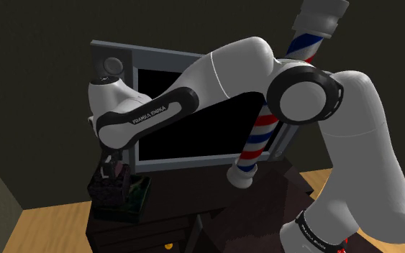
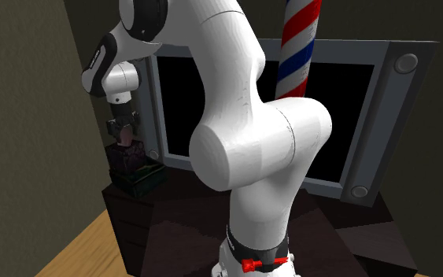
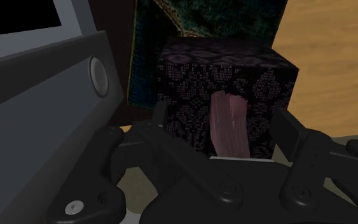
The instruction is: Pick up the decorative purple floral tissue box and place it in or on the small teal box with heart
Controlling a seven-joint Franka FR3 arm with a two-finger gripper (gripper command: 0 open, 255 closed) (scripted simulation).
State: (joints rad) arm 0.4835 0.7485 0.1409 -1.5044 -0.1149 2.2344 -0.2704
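You have dim light here. The glossy white robot arm (image 1: 229, 68) takes the brightest light on its upper curves and shades softly beneath; the dark brown bench (image 2: 180, 228) sinks into gloom. The dark purple patterned tissue box (image 3: 190, 83) looks murky, its pattern speckled.

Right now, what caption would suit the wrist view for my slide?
Gripper clasping the dark purple floral tissue box, pink tissue showing, teal box beyond, grey screen frame beside.

1. Screen (image 1: 193, 140) stands on bench (image 1: 193, 190).
2. Teal box (image 1: 137, 192) before the screen's corner, shoulder view's left.
3. Tissue box (image 1: 109, 180) over teal box, same corner.
4. Barber pole (image 1: 258, 136) before screen, opposite end.
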